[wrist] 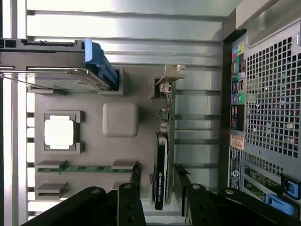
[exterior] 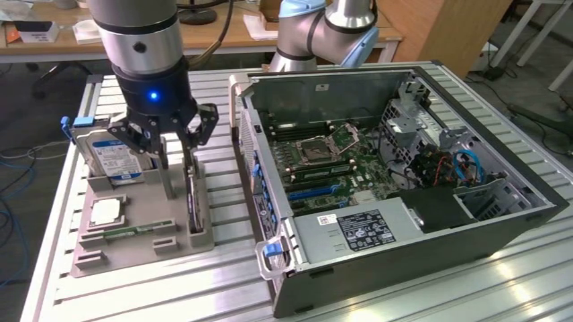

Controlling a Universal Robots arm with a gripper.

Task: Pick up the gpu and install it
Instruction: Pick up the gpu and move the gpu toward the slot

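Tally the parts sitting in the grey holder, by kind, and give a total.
hard drive: 1
CPU: 1
memory stick: 1
GPU: 1
Total: 4

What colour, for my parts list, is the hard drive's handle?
Blue handle, clearest in wrist view.

Black gripper [wrist: 157,167], grey tray [wrist: 94,150], green memory stick [wrist: 80,168]
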